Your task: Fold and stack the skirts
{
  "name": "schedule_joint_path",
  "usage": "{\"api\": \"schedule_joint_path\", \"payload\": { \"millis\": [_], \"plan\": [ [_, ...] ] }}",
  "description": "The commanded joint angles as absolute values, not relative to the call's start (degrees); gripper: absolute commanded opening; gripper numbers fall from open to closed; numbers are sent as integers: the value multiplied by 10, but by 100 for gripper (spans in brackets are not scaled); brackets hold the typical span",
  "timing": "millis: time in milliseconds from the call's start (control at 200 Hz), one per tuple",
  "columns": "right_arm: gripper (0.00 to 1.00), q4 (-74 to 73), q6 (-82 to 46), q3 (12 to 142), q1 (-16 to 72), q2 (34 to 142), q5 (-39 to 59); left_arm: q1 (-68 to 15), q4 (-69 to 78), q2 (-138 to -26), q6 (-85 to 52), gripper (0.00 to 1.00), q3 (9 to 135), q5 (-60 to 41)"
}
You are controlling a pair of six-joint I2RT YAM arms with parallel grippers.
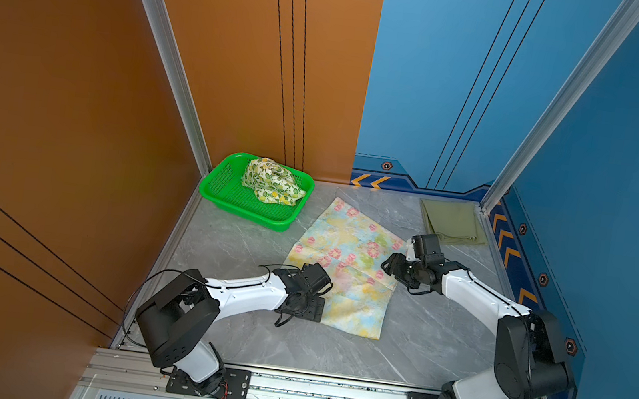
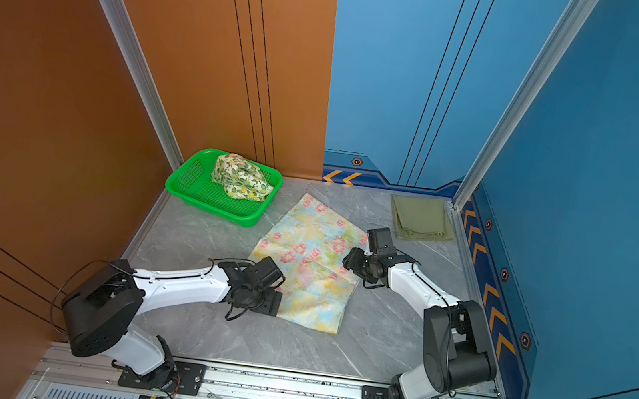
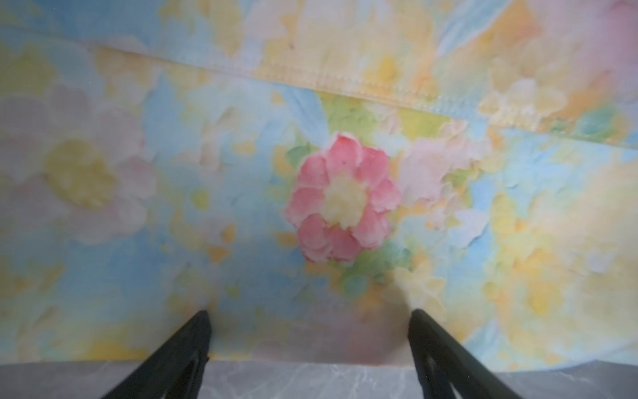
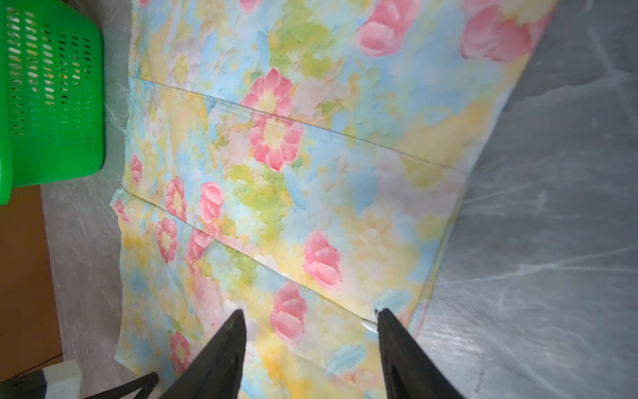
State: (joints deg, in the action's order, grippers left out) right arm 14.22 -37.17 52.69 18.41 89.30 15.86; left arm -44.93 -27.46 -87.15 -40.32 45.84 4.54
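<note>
Grey marble-patterned surface [image 1: 415, 347] carries all three skirts, apart from one another. The pastel floral skirt [image 1: 348, 254] lies spread flat in the middle, with stitched seams crossing it. The left gripper [image 3: 309, 312] is low at this skirt's left near edge. In the left wrist view its two black fingers [image 3: 179, 355] stand wide apart with nothing between them, their tips right at the hem where cloth meets bare surface. The right gripper [image 4: 310, 312] is over the same skirt's right edge. In the right wrist view its fingers [image 4: 214, 359] are also spread, above the printed cloth near a seam. The tips do not touch the fabric.

The olive-green skirt [image 1: 453, 224] lies folded flat in the far right corner, just beyond the right arm's wrist in both top views. The lemon-print skirt [image 1: 272, 181] sits crumpled in a heap inside the bright green perforated basket [image 1: 234, 197] at the far left, whose near corner is just beside the floral skirt's left edge.
</note>
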Motion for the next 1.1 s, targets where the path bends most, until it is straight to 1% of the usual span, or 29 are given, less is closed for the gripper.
{"api": "schedule_joint_path", "payload": {
  "millis": [0,220,385,516,646,741,866,996,1096],
  "plan": [
    [61,116,-378,547,206,925,165,-415,-298,-853,-396,91,428,40],
    [60,106,-367,551,210,983,155,-352,-299,-810,-381,91,409,17],
    [59,127,-354,546,192,993,134,-324,-306,-796,-372,91,403,9],
    [60,163,-336,531,182,955,95,-309,-306,-783,-371,91,394,6],
    [59,194,-329,505,198,870,75,-301,-306,-778,-371,91,389,4],
    [58,217,-333,492,236,812,73,-300,-305,-779,-369,91,391,4],
    [55,252,-344,488,331,757,35,-298,-301,-779,-369,91,391,5],
    [51,259,-369,473,424,745,11,-296,-293,-777,-368,91,389,5],
    [48,251,-388,449,463,760,-1,-296,-288,-779,-367,91,388,4]
  ]
}}
